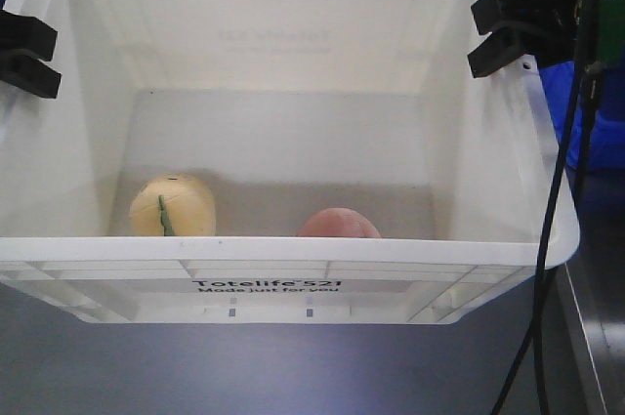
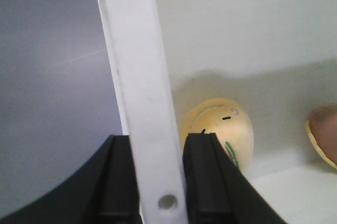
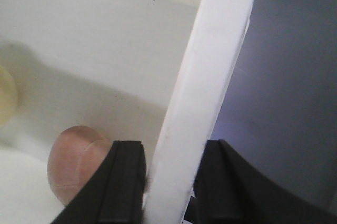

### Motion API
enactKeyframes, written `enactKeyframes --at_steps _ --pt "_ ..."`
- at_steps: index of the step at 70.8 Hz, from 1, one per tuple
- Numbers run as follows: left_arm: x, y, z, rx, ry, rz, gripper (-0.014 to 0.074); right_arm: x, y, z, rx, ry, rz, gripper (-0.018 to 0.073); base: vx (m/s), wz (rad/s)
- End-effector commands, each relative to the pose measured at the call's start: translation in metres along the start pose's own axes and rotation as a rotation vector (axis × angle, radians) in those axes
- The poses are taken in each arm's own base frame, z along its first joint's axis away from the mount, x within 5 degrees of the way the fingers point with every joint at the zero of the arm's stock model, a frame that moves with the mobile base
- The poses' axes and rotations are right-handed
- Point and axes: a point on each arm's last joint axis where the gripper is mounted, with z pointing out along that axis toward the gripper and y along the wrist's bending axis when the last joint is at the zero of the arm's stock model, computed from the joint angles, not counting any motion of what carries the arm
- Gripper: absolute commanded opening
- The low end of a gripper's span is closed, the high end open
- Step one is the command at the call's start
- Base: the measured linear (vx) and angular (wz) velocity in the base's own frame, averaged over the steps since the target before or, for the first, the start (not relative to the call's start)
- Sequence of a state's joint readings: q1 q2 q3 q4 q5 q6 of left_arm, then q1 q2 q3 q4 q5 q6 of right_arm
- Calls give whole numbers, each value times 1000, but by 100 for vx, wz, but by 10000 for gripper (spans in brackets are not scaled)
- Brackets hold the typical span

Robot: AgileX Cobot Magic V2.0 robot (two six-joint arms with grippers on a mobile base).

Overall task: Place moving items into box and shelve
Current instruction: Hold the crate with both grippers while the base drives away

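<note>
The white box [image 1: 293, 251] fills the front view, with black print on its near rim. Inside on its floor lie the moving items: a pale yellow toy [image 1: 173, 206] with a green stripe at the near left, and a pink toy [image 1: 338, 224] near the middle, half hidden by the rim. My left gripper [image 1: 20, 54] is shut on the left rim. My right gripper [image 1: 503, 34] is shut on the right rim. In the left wrist view my left gripper [image 2: 158, 145] has both fingers pressed on the rim [image 2: 137, 50], the yellow toy [image 2: 221, 124] just beyond. In the right wrist view my right gripper [image 3: 172, 150] straddles the rim [image 3: 221, 34], beside the pink toy [image 3: 73, 161].
A blue bin [image 1: 586, 103] stands behind the box on the right. Black cables [image 1: 557, 239] hang down along the box's right side. A grey surface [image 1: 293, 366] lies below the box, with a metal edge [image 1: 596, 337] at the lower right.
</note>
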State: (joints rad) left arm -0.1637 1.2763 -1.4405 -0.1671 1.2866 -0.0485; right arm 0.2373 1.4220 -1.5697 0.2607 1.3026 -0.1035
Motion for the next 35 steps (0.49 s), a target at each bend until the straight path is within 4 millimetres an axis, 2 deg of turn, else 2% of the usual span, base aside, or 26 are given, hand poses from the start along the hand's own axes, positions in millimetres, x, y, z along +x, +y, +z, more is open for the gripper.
enactKeyframes --at_steps 1,17,35 --pt "-8 -10 -26 68 -175 9 -17 -7 11 -27 -51 -167 -28 -11 41 -38" --pt "-8 -10 -26 67 -175 9 -17 -7 11 -27 -51 -166 -28 -11 42 -29" --pt "-8 -10 -26 67 -175 9 -17 -7 11 -27 -49 -167 -29 -11 45 -12"
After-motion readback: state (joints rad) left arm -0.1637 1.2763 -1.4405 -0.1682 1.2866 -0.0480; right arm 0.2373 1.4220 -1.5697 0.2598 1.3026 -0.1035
